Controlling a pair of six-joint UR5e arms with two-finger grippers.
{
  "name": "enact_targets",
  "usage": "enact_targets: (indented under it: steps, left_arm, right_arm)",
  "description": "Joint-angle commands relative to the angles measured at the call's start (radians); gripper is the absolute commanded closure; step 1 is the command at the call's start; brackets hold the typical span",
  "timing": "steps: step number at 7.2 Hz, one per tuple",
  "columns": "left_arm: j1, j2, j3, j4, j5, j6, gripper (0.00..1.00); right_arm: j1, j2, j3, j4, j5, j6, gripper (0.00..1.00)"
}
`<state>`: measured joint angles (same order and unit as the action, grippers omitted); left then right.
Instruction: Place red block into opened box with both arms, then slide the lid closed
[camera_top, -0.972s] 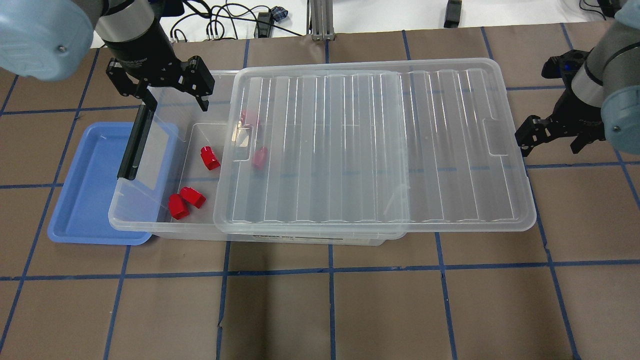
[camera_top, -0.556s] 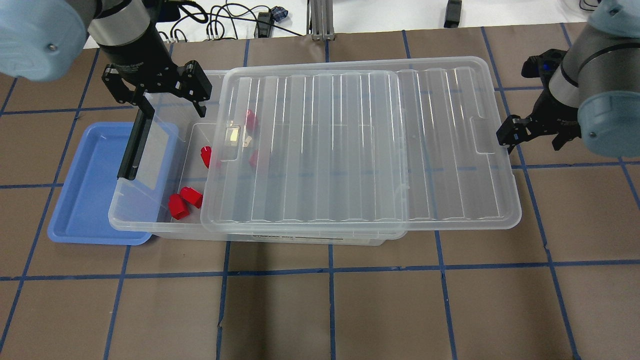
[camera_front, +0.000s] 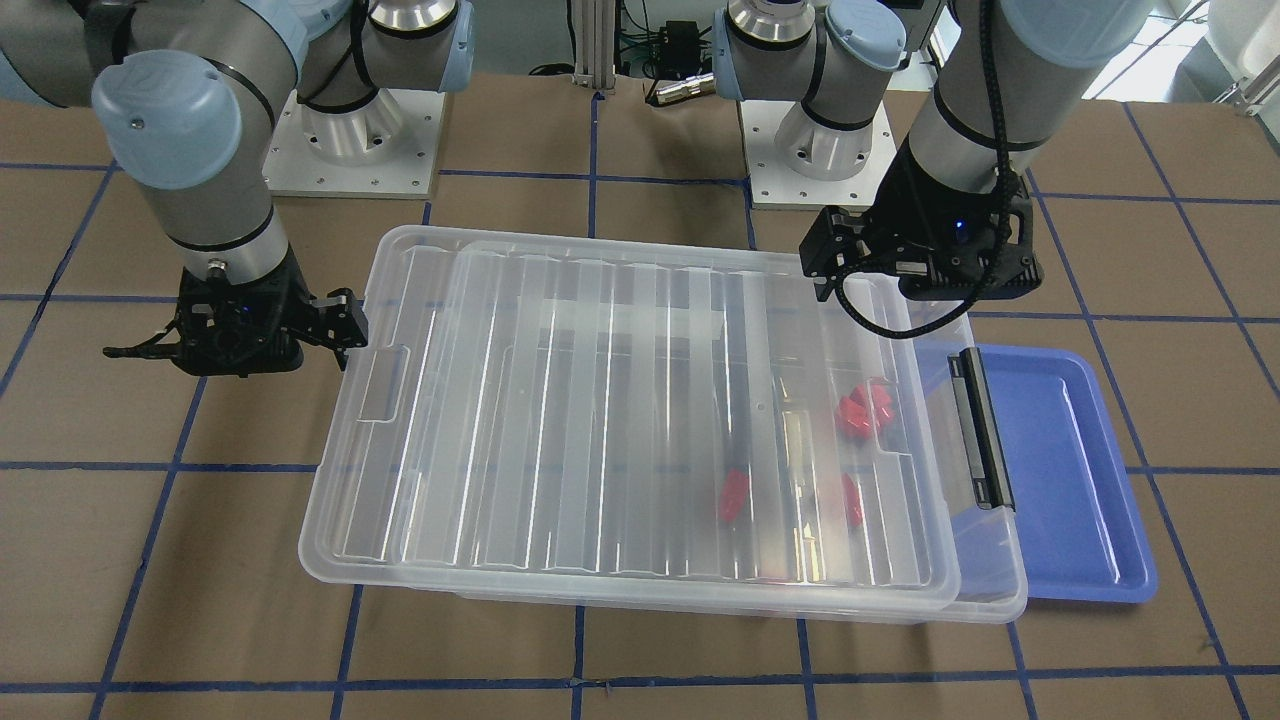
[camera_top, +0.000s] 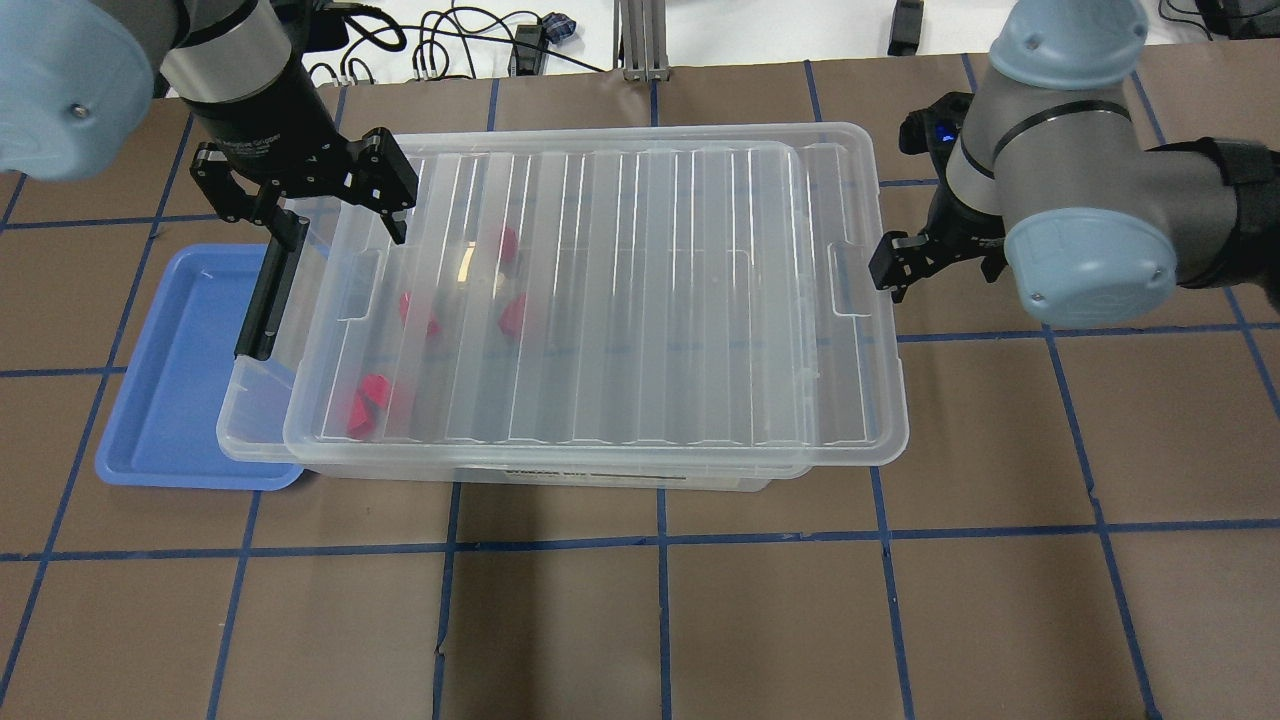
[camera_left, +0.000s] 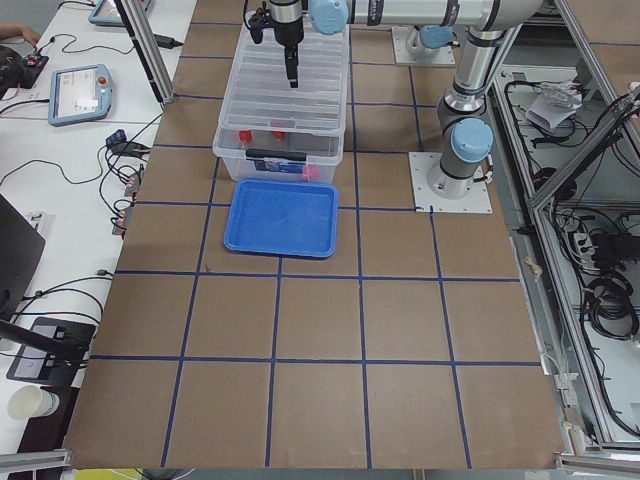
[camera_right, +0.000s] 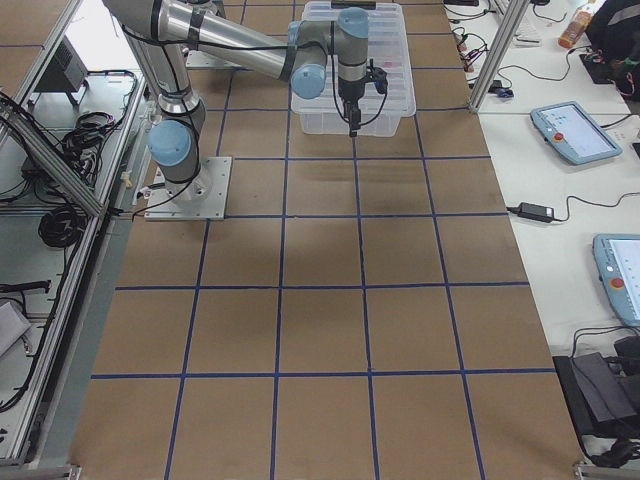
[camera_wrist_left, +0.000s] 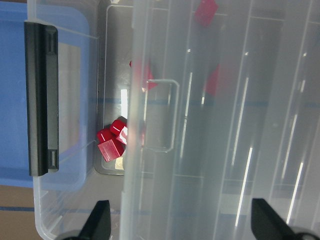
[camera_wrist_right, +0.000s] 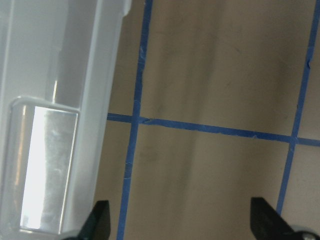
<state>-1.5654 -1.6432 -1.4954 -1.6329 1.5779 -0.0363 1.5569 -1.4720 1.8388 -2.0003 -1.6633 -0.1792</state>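
The clear ribbed lid (camera_top: 650, 300) lies on the clear box (camera_top: 250, 400) and covers most of it. A narrow strip stays uncovered at the end with the black latch bar (camera_top: 265, 300). The lid overhangs the opposite end. Several red blocks (camera_top: 510, 312) lie inside, seen through the lid (camera_front: 600, 420), with a cluster (camera_wrist_left: 111, 140) near the open strip. My right gripper (camera_top: 935, 262) is open, one finger (camera_top: 888, 265) against the lid's right edge by the handle recess. My left gripper (camera_top: 300, 205) hangs open and empty over the box's far corner at the latch end.
A blue tray (camera_top: 170, 400) sits beside the box's latch end. The brown table with blue tape lines (camera_top: 660, 620) stretches wide in front. Cables (camera_top: 450, 40) lie beyond the far edge.
The lid has slid left over the box, covering blocks that were exposed. My right gripper followed its right edge leftward. My left gripper stayed open and barely shifted.
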Motion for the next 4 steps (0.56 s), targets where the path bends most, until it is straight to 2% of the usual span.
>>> enact_targets:
  steps: [1, 2, 3, 4]
  left_arm:
    - [-0.007, 0.063, -0.017, -0.001, -0.006, 0.004, 0.00]
    - [-0.004, 0.034, -0.029, 0.025, -0.004, 0.006, 0.00]
    - [0.010, 0.034, -0.023, 0.059, -0.047, -0.002, 0.00]
    - [0.005, 0.036, -0.046, 0.056, -0.036, 0.003, 0.00]
  right_arm:
    - [0.034, 0.030, -0.029, -0.003, 0.005, 0.027, 0.00]
    - [0.037, 0.032, -0.035, -0.005, 0.005, 0.036, 0.00]
    - [0.043, 0.035, -0.035, -0.003, 0.004, 0.053, 0.00]
    - [0.054, 0.042, -0.036, -0.005, 0.004, 0.055, 0.00]
